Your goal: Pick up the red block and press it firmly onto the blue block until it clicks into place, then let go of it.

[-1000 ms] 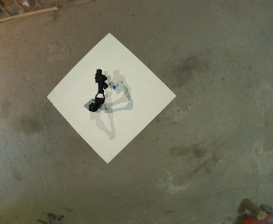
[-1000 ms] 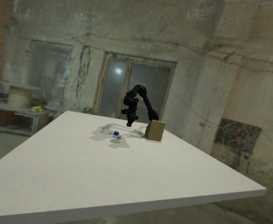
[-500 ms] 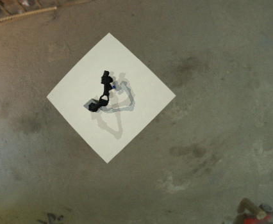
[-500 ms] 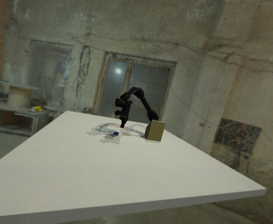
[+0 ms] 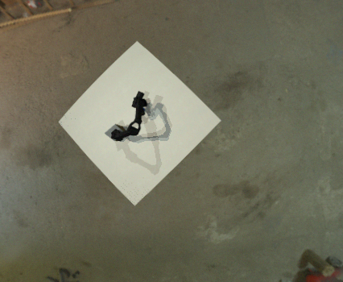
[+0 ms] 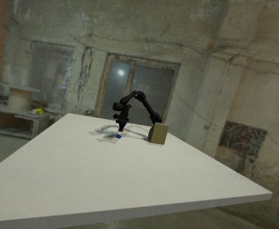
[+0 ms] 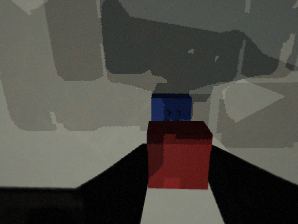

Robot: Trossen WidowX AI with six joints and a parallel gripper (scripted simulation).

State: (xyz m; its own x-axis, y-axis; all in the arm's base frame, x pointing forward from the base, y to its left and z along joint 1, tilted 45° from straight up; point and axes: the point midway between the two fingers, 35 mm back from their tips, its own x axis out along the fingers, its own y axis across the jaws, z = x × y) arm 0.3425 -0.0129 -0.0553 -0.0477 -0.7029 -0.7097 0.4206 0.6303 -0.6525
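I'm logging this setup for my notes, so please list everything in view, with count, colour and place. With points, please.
Red block [image 6: 121, 130] [image 7: 178, 166]: one, red, between the fingers
Blue block [image 6: 118, 136] [image 7: 171, 107]: one, blue, on the table
Table [image 5: 177, 105] [image 6: 128, 176]: one, white, under the arm
Box [image 6: 158, 134]: one, olive-brown, by the arm's base
Window [image 6: 118, 76]: one, brown-framed, back wall
Arm [image 5: 138, 114] [image 6: 146, 105]: one, black, above the table
Fingers: two, black, gripping the red block
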